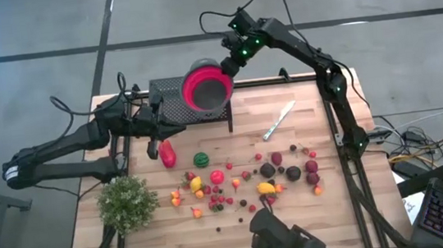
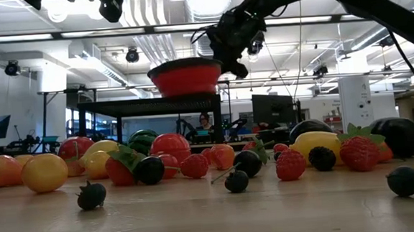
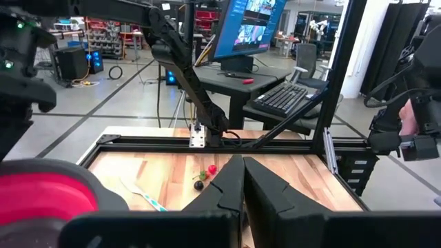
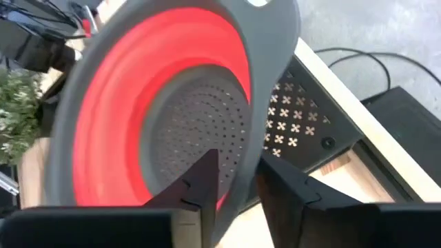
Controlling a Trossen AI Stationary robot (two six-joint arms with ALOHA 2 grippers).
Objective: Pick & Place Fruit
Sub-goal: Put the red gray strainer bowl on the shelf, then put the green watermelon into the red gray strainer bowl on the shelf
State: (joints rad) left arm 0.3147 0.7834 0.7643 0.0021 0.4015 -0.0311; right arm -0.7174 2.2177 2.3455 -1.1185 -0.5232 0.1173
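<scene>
Up high, the right end effector (image 1: 228,64) pinches the rim of a red strainer bowl (image 1: 205,88) over a black rack (image 1: 171,103). Beside it, the left end effector (image 1: 174,127) is shut tight, empty. Fruit (image 1: 248,179) lies scattered on the counter (image 1: 329,203).

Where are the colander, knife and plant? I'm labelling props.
colander (image 1: 204,88): high view, red inner bowl.
knife (image 1: 280,120): high view, mid blade.
plant (image 1: 127,202): high view, centre of foliage.
</scene>
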